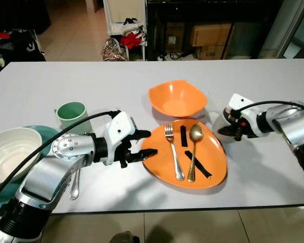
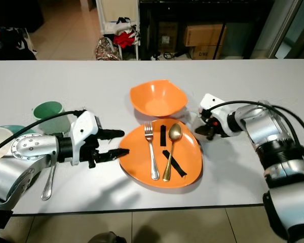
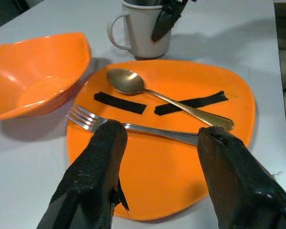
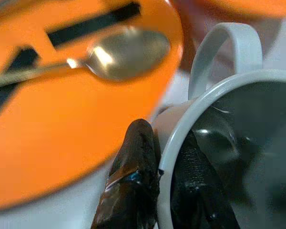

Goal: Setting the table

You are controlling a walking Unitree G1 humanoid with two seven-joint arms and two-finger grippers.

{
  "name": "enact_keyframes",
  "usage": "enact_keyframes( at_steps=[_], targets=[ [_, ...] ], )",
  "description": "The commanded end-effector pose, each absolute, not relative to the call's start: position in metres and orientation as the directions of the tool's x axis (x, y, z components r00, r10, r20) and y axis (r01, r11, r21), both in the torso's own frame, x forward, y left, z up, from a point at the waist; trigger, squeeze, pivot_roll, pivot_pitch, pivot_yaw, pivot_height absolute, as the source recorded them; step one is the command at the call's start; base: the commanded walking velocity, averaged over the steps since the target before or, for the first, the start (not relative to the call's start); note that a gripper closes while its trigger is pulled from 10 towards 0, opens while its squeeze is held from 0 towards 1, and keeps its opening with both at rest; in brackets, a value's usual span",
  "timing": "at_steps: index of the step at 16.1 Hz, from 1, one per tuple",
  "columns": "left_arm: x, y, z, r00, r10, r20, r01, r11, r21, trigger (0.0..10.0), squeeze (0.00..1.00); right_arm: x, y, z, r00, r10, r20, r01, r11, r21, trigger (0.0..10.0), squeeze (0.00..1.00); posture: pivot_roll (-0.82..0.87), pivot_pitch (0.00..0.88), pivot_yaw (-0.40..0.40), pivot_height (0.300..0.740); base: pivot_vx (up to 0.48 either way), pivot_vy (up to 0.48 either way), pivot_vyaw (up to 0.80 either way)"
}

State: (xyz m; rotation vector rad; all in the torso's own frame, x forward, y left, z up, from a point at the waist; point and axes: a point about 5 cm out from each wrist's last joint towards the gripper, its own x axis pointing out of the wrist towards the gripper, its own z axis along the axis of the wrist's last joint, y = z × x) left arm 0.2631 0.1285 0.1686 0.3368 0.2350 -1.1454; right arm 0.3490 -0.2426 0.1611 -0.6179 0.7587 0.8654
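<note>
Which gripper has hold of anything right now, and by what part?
The right gripper pinches the white mug by its rim, one finger inside and one outside. The left gripper is open at the orange plate's edge, holding nothing.

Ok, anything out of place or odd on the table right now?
Yes: the fork and gold spoon lie on the orange plate rather than beside it, the spoon crossing one of two black strips on the plate.

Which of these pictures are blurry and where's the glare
Right wrist view: orange plate and gold spoon soft, out of focus; white mug rim sharper. Left wrist view: crisp, ceiling light glaring off the orange bowl. Eye views: sharp, soft shadows under the left gripper.
</note>
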Motion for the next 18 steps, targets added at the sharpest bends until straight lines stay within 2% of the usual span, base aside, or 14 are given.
enact_keyframes(
  at_steps=[1, 8, 9, 10, 12, 14, 17, 18],
  targets=[
    [0.265, 0.127, 0.175, 0.39, -0.852, -0.349, 0.921, 0.357, 0.157, 10.0, 0.0, 0.353, -0.245, 0.169, 0.441, 0.417, -0.795, -0.843, 0.497, -0.207, 10.0, 0.0, 0.05, 0.0, 0.04, 0.74, 0.0, 0.0, 0.0],
    [0.262, 0.125, 0.173, 0.368, -0.857, -0.36, 0.93, 0.337, 0.147, 10.0, 0.0, 0.361, -0.247, 0.167, 0.48, 0.387, -0.788, -0.811, 0.538, -0.23, 10.0, 0.0, 0.05, 0.0, 0.04, 0.74, 0.0, 0.0, 0.0],
    [0.262, 0.125, 0.173, 0.367, -0.858, -0.36, 0.93, 0.336, 0.147, 10.0, 0.0, 0.362, -0.247, 0.167, 0.49, 0.384, -0.783, -0.804, 0.546, -0.235, 10.0, 0.31, 0.05, 0.0, 0.04, 0.74, 0.0, 0.0, 0.0],
    [0.262, 0.125, 0.173, 0.368, -0.858, -0.36, 0.93, 0.337, 0.148, 10.0, 0.0, 0.364, -0.247, 0.168, 0.501, 0.382, -0.776, -0.796, 0.555, -0.24, 10.0, 1.0, 0.05, 0.0, 0.04, 0.74, 0.0, 0.0, 0.0],
    [0.264, 0.124, 0.174, 0.369, -0.858, -0.357, 0.929, 0.337, 0.151, 10.0, 0.0, 0.368, -0.248, 0.176, 0.532, 0.386, -0.754, -0.78, 0.569, -0.26, 10.0, 1.0, 0.05, 0.0, 0.043, 0.74, 0.0, 0.0, 0.0],
    [0.265, 0.125, 0.174, 0.369, -0.859, -0.355, 0.929, 0.336, 0.153, 10.0, 0.0, 0.37, -0.247, 0.187, 0.534, 0.419, -0.734, -0.796, 0.543, -0.269, 10.0, 1.0, 0.05, 0.0, 0.046, 0.74, 0.0, 0.0, 0.0],
    [0.277, 0.125, 0.181, 0.468, -0.846, -0.256, 0.883, 0.434, 0.182, 10.0, 0.0, 0.364, -0.254, 0.23, 0.513, 0.498, -0.699, -0.846, 0.431, -0.314, 10.0, 1.0, 0.01, 0.0, 0.068, 0.74, 0.0, 0.0, 0.0],
    [0.278, 0.125, 0.183, 0.507, -0.838, -0.202, 0.861, 0.481, 0.164, 10.0, 0.0, 0.358, -0.255, 0.244, 0.522, 0.54, -0.66, -0.847, 0.421, -0.325, 10.0, 1.0, 0.0, 0.0, 0.072, 0.74, 0.0, 0.0, 0.0]
  ],
)
